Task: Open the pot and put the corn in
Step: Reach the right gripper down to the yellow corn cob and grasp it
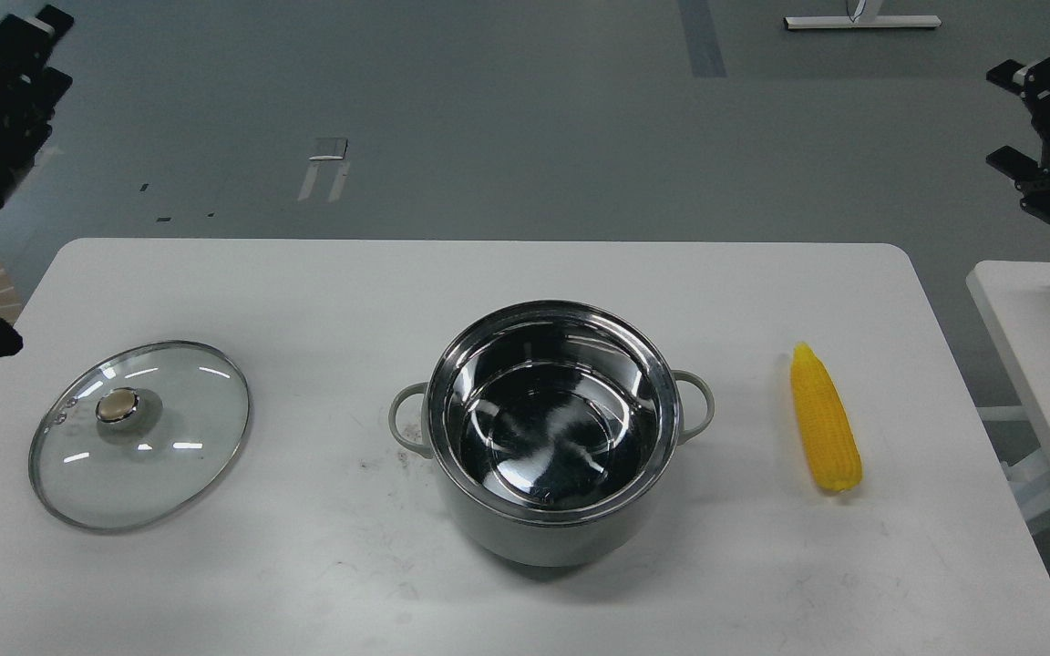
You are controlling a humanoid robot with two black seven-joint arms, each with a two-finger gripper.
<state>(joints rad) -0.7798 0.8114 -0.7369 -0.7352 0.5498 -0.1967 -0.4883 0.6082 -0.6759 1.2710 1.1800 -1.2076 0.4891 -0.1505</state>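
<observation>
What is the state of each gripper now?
Left gripper: open, holds nothing.
Right gripper: open, holds nothing.

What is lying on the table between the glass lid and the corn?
The open pot stands between the lid and the corn, about midway. The rest of that stretch is bare white table. The head view shows this.

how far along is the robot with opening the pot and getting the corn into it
Done: the pot is open; its glass lid lies flat on the white table, off to the left. In hand: nothing. Both the left gripper and right gripper hang above the table's far corners, holding nothing. Left: the corn lies on the table right of the pot and needs picking up and placing inside; the pot looks empty.
</observation>
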